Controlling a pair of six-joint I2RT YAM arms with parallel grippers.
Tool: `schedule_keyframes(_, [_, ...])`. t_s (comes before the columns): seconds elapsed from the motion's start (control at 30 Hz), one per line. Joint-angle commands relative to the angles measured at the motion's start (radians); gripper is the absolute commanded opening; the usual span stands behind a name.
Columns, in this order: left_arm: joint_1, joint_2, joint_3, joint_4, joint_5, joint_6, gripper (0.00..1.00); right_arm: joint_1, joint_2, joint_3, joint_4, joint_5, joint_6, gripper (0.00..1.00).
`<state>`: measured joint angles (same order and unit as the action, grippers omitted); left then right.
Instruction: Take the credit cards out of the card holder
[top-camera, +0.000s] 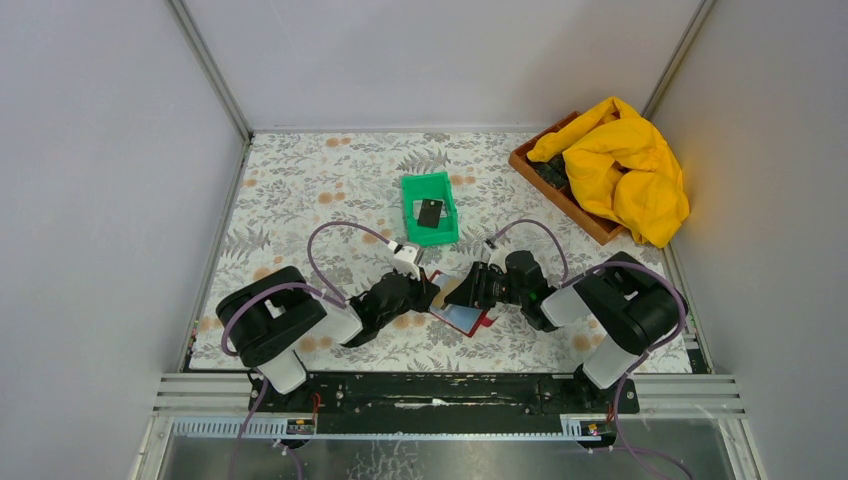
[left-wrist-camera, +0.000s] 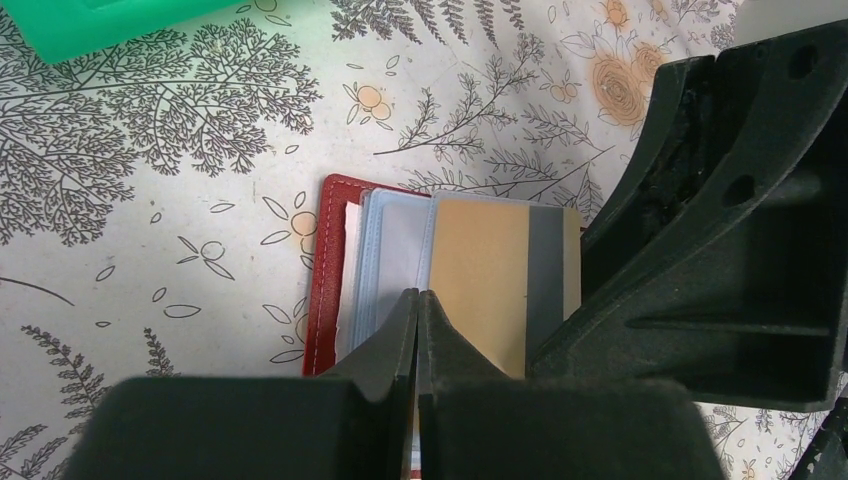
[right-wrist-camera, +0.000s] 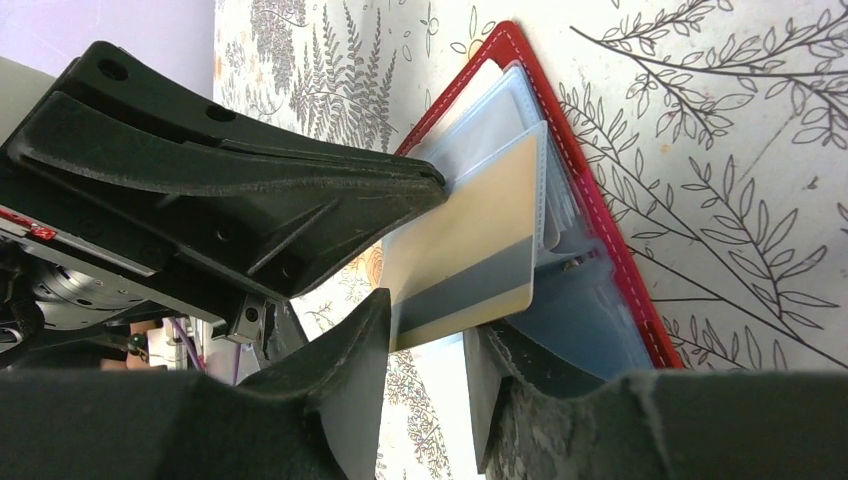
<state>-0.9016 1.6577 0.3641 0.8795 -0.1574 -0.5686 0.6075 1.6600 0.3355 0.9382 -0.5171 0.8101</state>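
Seen from above, the card holder (top-camera: 465, 320) is lying open on the flowered bench (top-camera: 300, 190), near the front edge and between the two arms. The left pincer (top-camera: 428, 290) and the right pincer (top-camera: 462, 293) are meeting nose to nose just over its far side. Farther back a green bin (top-camera: 447, 190) is sitting with a black card (top-camera: 430, 212) inside it. A wooden tray (top-camera: 590, 222) at the right rear corner is carrying a crumpled yellow cloth (top-camera: 625, 165). In the left wrist view, the left pincer is showing its jaws pressed together with the edge of a clear sleeve between them. Their tips are resting over the pale sleeves of the card holder, right at the edge of a gold card (left-wrist-camera: 480, 285) with a grey stripe. The red border is showing at the left, and the black body of the right pincer is crowding in from the right. In the right wrist view, the right pincer is standing with its jaws apart. The striped end of the gold card is sticking out of a sleeve and lying in the gap between them. The jaws are not pressing on it. The tip of the left pincer is touching the sleeves at the card's upper corner.
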Motion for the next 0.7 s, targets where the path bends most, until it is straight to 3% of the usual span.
schedule_keyframes(0.0, [-0.013, 0.034, -0.013, -0.079, 0.051, 0.019, 0.00, -0.009, -0.033, 0.035, 0.129, 0.003, 0.027, 0.39])
schedule_keyframes(0.67, [-0.013, 0.063, -0.012, -0.053, 0.059, 0.013, 0.00, -0.021, -0.136, -0.001, 0.064, -0.014, 0.020, 0.38])
